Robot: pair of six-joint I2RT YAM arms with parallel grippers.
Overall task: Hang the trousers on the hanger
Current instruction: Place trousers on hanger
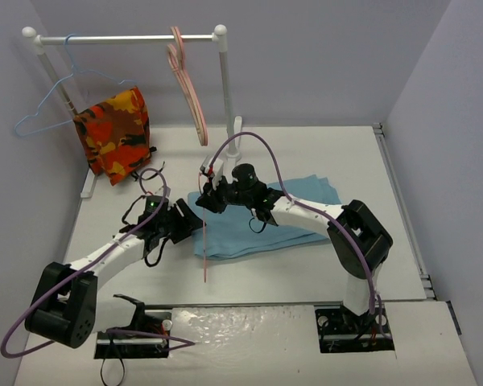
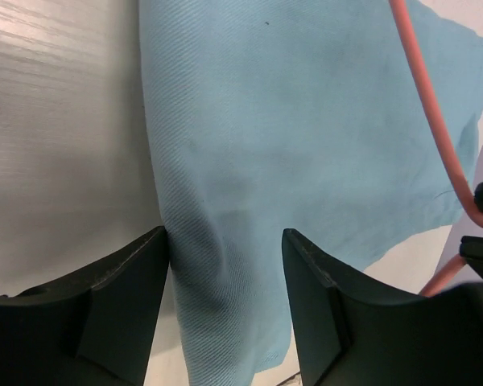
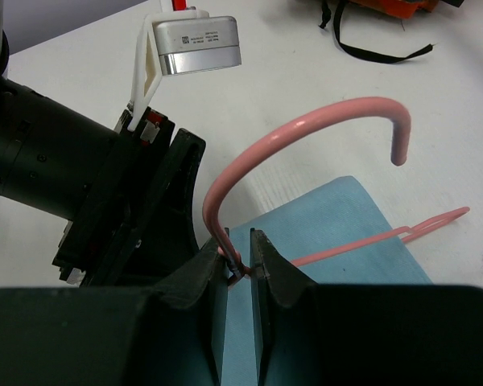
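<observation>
Inside the left claw (image 2: pixel 224 241), teal trousers (image 2: pixel 306 121).

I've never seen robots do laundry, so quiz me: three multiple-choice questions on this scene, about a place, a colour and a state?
1. Where are the trousers? A. flat on the table B. hanging up C. on the floor
2. What colour is the hanger in the right gripper? A. green B. black C. salmon pink
3. How is the right gripper? A. wide open B. shut on the hanger C. out of sight
Answers: 1 A, they lie spread on the tabletop. 2 C, its wire hook shows pink. 3 B, its jaws pinch the wire's neck.
</observation>
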